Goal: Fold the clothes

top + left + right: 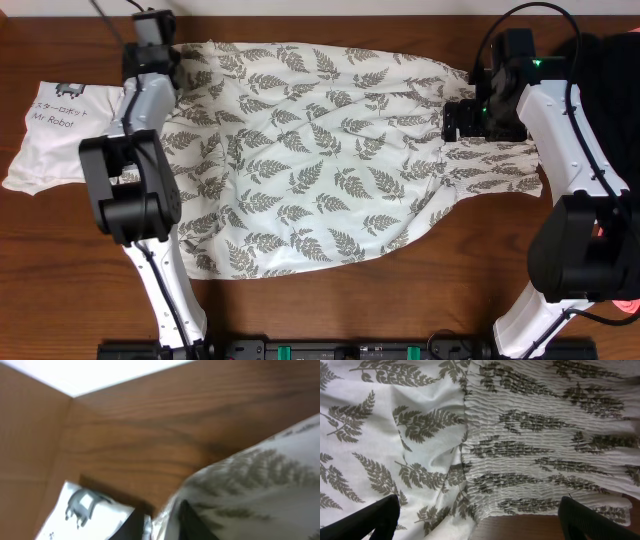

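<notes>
Item: large, thin white fabric garment with grey fern-leaf print. It lies spread across the brown wooden table, lightly wrinkled, with a shirred band at its right end.

Left gripper: at the far-left corner, probably to start a fold. Whether its fingers grip cannot be told.

Right gripper: above the shirred band, fingers spread wide, holding nothing.

The overhead camera looks straight down on the tabletop from well above and takes in both arms and the whole fern-print garment. The left wrist camera sits very close behind the left end effector. It is tilted and blurred, and faces past the fingertips over bare wood, with the garment's edge to their right and a corner of the white Mr Robot shirt to their left. The right wrist camera faces down from close above. The right end effector is at the bottom edge of its view, with the garment's shirred band ahead. All three views share the garment.
</notes>
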`<control>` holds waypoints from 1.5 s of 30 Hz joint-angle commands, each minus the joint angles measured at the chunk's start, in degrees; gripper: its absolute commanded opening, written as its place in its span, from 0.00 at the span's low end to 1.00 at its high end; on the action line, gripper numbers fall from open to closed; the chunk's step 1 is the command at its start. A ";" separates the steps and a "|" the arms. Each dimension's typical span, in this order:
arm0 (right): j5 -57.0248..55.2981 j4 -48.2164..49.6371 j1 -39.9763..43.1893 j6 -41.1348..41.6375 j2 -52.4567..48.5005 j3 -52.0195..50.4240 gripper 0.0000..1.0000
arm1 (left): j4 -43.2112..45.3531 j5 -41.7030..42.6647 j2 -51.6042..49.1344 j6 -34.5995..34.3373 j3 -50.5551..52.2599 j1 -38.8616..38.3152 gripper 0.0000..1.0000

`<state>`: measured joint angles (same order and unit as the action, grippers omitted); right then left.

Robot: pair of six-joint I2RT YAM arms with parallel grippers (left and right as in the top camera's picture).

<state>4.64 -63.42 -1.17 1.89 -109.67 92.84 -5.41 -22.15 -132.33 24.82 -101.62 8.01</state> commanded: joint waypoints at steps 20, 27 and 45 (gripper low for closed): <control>-0.28 -0.02 0.13 -0.85 -0.11 -0.20 0.99 | -1.77 8.79 8.20 -14.21 -0.76 4.00 0.47; -0.31 -0.02 0.13 -0.85 -0.11 -0.20 0.99 | -14.91 17.22 16.00 -24.85 -0.76 1.88 0.19; -0.31 0.00 0.02 -0.85 -0.11 -0.20 0.99 | -26.80 27.69 6.08 -31.54 -0.66 -1.99 0.13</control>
<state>4.49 -63.40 -1.17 1.89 -109.67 92.84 -32.99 4.75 -126.23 -6.02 -102.21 6.28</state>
